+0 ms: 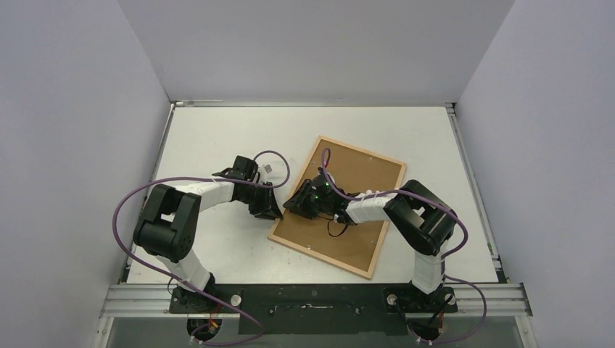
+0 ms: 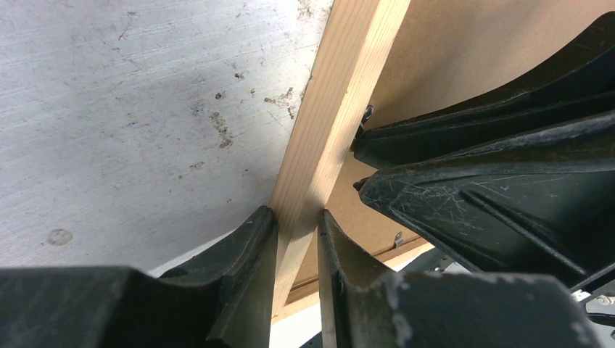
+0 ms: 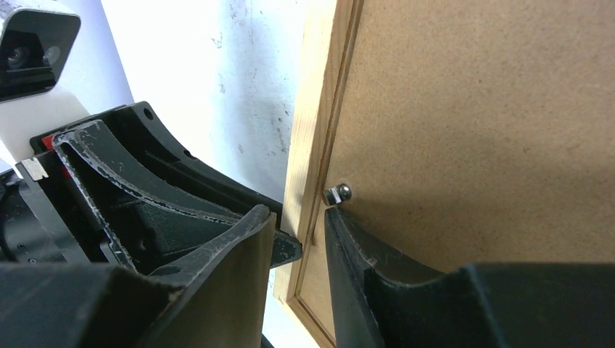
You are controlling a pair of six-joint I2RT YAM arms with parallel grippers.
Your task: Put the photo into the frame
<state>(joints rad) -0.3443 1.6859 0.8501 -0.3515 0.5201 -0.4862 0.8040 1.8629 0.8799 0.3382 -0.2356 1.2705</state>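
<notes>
The frame [image 1: 362, 150] lies face down on the white table, its brown backing board [image 1: 355, 181] uppermost. The photo is hidden. My left gripper [image 1: 279, 214] is shut on the frame's left bar [image 2: 341, 101], one finger on each side of the pale wood, as the left wrist view [image 2: 297, 214] shows. My right gripper [image 1: 291, 203] is beside the same bar [image 3: 315, 109] on the board side. Its jaws stand apart [image 3: 299, 214] with no wood between them, and its inner finger rests by a small metal tab [image 3: 337, 193] on the backing board [image 3: 479, 109].
The two grippers are almost touching at the frame's left bar; the right gripper's black fingers [image 2: 493, 181] fill the left wrist view. Grey walls close in the table [image 1: 217, 138] on three sides. Purple cables loop off both arms.
</notes>
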